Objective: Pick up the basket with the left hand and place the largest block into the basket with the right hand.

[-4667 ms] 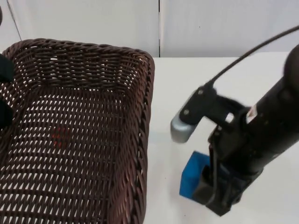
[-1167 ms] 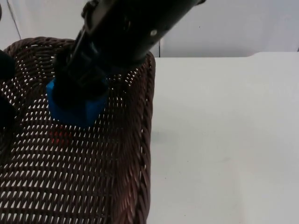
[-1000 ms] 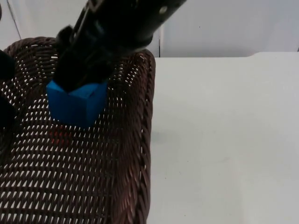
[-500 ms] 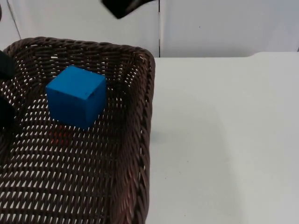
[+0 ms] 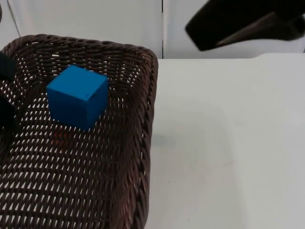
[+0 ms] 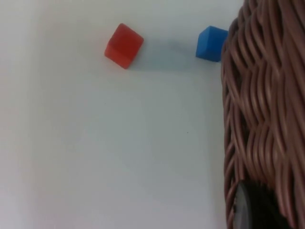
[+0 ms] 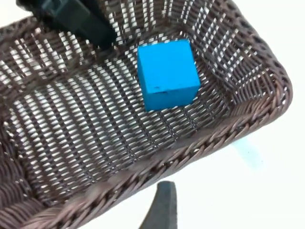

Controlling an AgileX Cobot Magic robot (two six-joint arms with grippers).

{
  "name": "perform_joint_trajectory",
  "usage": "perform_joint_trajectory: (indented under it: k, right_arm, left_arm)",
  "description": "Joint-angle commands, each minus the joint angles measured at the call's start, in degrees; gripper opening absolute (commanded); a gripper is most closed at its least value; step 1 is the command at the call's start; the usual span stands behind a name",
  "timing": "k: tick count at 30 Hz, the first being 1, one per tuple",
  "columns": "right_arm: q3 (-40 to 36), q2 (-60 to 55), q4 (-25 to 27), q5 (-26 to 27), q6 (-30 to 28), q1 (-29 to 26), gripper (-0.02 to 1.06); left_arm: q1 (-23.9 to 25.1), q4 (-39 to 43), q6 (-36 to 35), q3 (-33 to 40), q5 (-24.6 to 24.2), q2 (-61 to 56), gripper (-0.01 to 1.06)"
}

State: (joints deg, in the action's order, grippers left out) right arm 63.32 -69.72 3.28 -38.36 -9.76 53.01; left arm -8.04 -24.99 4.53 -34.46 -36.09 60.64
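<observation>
Where the basket (image 5: 143, 119) hangs, big blue block (image 5: 77, 97) inside.

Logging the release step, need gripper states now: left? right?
Left gripper: shut on the basket rim, holding it up.
Right gripper: holds nothing, high above the table, right of the basket; open or shut cannot be told. Blue block lies in the basket.

Largest block (image 5: 77, 97) inside basket (image 5: 147, 119), near its back wall.
</observation>
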Motion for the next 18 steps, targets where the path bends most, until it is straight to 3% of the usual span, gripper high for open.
perform_joint_trajectory:
  k: [1, 6, 10, 14, 18]
  right_arm:
    - [-1.05, 2.17, -0.22, 1.97, 0.93, 0.07, 0.72]
    - [-1.16, 6.18, -0.09, 2.0, 1.76, 0.07, 0.72]
    - [-1.16, 7.65, -0.09, 2.0, 2.7, 0.07, 0.72]
    - [-1.16, 7.97, 0.02, 1.25, 2.7, 0.07, 0.72]
    - [-1.16, 7.97, 0.02, 0.73, 2.94, 0.07, 0.72]
  left_arm:
    - [0.12, -0.86, 0.32, -0.09, 2.89, -0.63, 0.0]
    - [0.12, -2.5, 0.32, -0.09, 6.47, -0.63, 0.0]
    - [0.12, -9.64, 4.51, -0.09, 8.07, 0.52, 0.0]
    - [-1.11, -25.46, 18.51, -0.09, 8.42, 5.19, 0.0]
    - [-5.38, -35.12, 26.0, -0.09, 12.2, 11.1, 0.0]
